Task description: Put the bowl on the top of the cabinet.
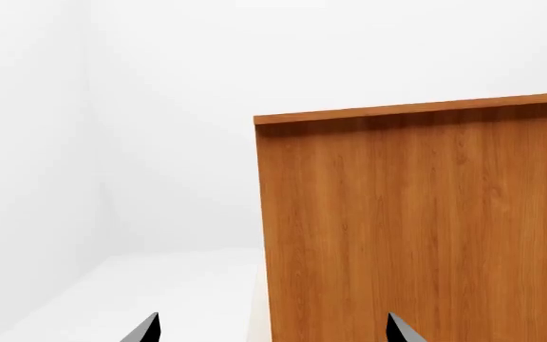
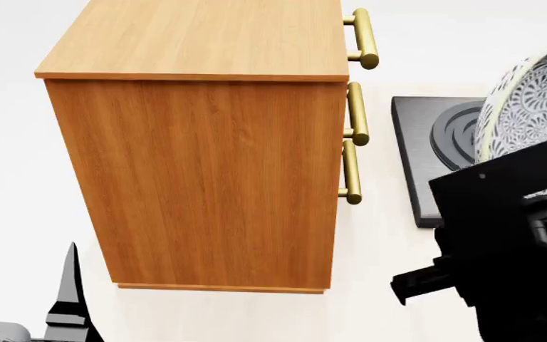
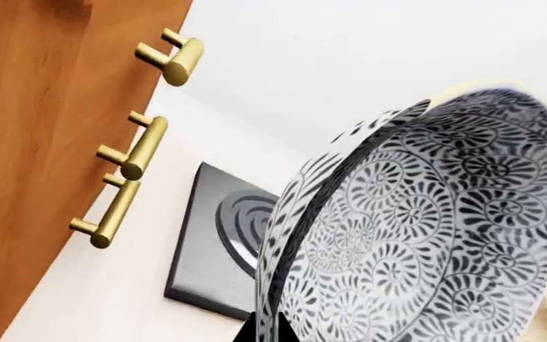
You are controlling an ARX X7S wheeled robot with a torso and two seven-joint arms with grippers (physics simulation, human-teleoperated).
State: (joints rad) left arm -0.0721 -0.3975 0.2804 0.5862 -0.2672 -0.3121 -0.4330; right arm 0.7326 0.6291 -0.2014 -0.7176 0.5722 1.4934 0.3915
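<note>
White counter (image 2: pixel 387 285): cabinet (image 2: pixel 207 178) at 12 o'clock; right gripper (image 2: pixel 501 249) at 3 o'clock grips the tilted bowl (image 2: pixel 530 107); left gripper (image 1: pixel 271 329) spread apart, empty.

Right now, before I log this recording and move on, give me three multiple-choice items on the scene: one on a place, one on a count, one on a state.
1. Where is the bowl?
A. On the cabinet's top
B. Lifted at the right arm, to the right of the cabinet
C. On the dark burner plate

2. How many brass handles show on the cabinet?
A. Two
B. Three
C. Five

3. How does the bowl sit?
A. Tilted steeply, inside facing the right wrist camera
B. Level, rim up
C. Upside down on the floor

Answers: 1 B, the head view shows it beside the cabinet, whose top is bare. 2 B, three bars line the front edge. 3 A, the right wrist view looks into its patterned inside.
</note>
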